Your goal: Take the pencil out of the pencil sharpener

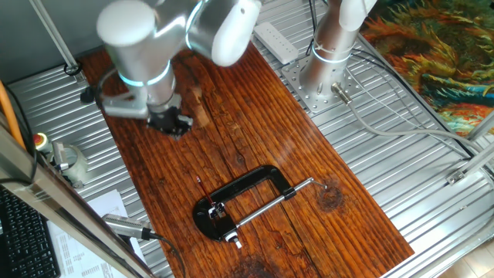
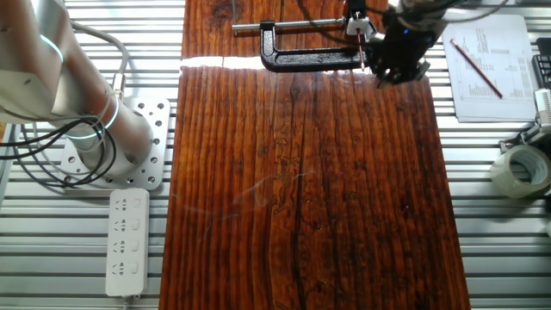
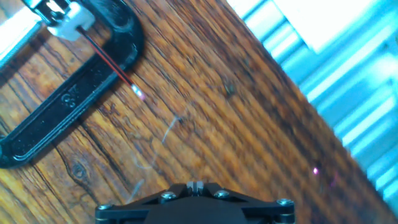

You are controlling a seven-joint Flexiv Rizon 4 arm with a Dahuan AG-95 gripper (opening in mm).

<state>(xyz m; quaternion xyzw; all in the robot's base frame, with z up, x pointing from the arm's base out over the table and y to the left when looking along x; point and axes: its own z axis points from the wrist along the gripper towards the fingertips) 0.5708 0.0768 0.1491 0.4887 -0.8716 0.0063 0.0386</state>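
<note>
The pencil (image 3: 106,59) is a thin dark-red stick with one end in the small pale sharpener (image 3: 65,25). It lies across the frame of the black C-clamp (image 3: 74,102) on the wooden board. They also show in one fixed view, the pencil (image 1: 202,189) and the sharpener (image 1: 217,208), and in the other fixed view, the pencil (image 2: 362,56) and the sharpener (image 2: 356,26). My gripper (image 3: 196,185) (image 1: 171,123) is shut and empty, its fingertips pressed together. It hangs above the board, apart from the pencil.
The clamp's long silver screw rod (image 1: 270,202) runs past the sharpener. A sheet of paper with a red pen (image 2: 482,65), a tape roll (image 2: 521,168) and a power strip (image 2: 127,241) lie on the metal table beside the board. The arm's base (image 1: 328,54) stands at the back.
</note>
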